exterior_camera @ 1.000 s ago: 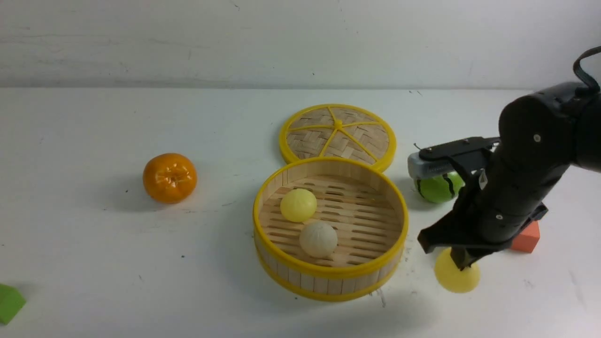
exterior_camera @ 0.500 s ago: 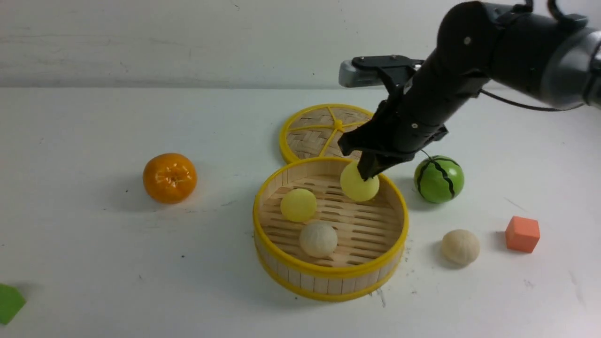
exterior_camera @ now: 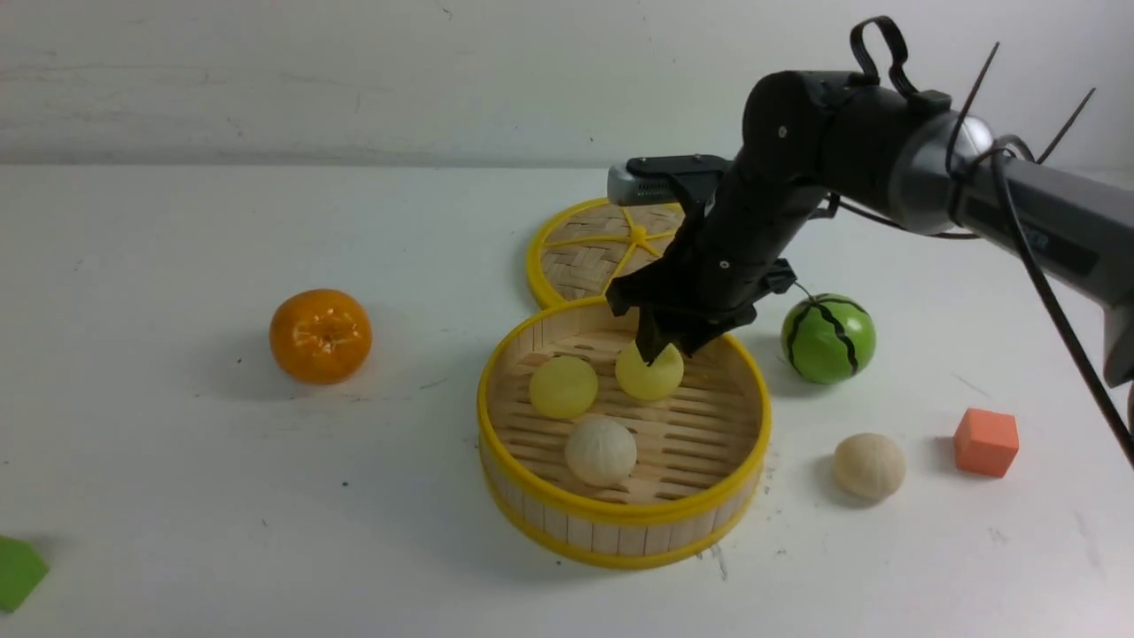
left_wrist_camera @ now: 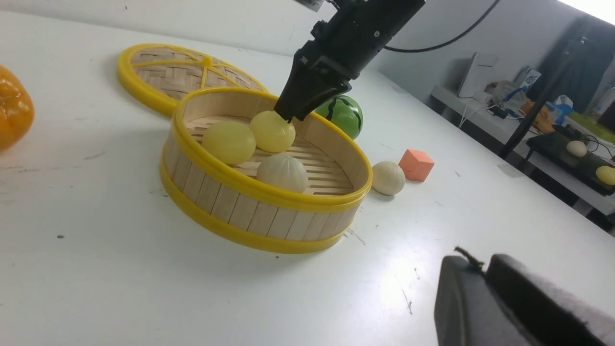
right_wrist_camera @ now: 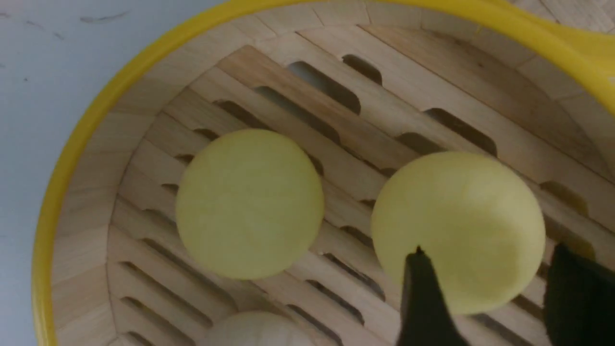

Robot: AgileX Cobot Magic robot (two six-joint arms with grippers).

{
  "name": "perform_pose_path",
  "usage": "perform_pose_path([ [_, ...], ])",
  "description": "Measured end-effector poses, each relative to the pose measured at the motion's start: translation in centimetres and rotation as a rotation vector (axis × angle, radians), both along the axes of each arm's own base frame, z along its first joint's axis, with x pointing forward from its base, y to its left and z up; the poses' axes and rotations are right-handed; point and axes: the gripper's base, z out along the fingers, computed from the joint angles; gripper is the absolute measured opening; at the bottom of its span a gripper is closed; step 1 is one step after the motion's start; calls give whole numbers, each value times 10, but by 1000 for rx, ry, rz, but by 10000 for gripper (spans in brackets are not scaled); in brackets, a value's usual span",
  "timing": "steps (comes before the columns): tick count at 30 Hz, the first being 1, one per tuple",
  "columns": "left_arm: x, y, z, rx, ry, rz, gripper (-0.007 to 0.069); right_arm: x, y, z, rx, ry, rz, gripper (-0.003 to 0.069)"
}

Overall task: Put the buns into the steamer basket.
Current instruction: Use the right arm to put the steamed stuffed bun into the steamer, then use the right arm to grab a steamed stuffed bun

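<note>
The steamer basket [exterior_camera: 620, 509] stands mid-table. Inside lie a pale yellow bun [exterior_camera: 563, 387], a cream pleated bun [exterior_camera: 601, 450] and a second pale yellow bun [exterior_camera: 649, 374] at the back. My right gripper [exterior_camera: 663, 346] hangs just over this second bun [right_wrist_camera: 456, 226]; its fingers straddle the bun, which rests on the slats, with a gap at one finger, so it is open. Another cream bun [exterior_camera: 868, 465] lies on the table right of the basket. My left gripper [left_wrist_camera: 483, 264] is shut and empty, high over the table, seen only in the left wrist view.
The flat woven lid [exterior_camera: 638, 252] lies behind the basket. A green watermelon ball [exterior_camera: 828, 338] sits right of it, close to my right arm. An orange cube [exterior_camera: 985, 441] is far right, an orange fruit [exterior_camera: 320, 335] at left, a green block [exterior_camera: 18, 571] at the front left edge.
My right gripper lifted the yellow bun from the table right of the basket, carried it left over the rim and lowered it onto the basket floor. The cream bun on the table came into view.
</note>
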Motion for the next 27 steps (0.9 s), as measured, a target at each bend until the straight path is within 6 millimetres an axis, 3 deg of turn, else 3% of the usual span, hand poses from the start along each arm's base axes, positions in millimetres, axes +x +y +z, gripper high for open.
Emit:
perform_pose_path([
  [2, 0, 0, 0, 0, 0, 0, 64, -4, -2, 12, -21, 14, 16, 440],
  [6, 0, 0, 0, 0, 0, 0, 67, -17, -14, 40, -91, 0, 32, 426],
  [7, 0, 0, 0, 1, 1, 0, 70, -26, -22, 54, -127, -24, 5, 380],
  [10, 0, 0, 0, 1, 1, 0, 73, -47, -44, 65, -188, -18, -54, 262],
  [12, 0, 0, 0, 1, 1, 0, 74, -57, -54, 64, -206, 10, -89, 201],
  [14, 0, 0, 0, 1, 1, 0, 76, -73, -79, 48, -237, 91, -154, 120],
  [17, 0, 0, 0, 1, 1, 0, 78, -78, -109, 19, -233, 167, -255, 62],
  [21, 0, 0, 0, 1, 1, 0, 82, -75, -128, -6, -152, 222, -326, 74],
  [27, 0, 0, 0, 1, 1, 0, 88, -66, -129, -13, -79, 195, -345, 169],
])
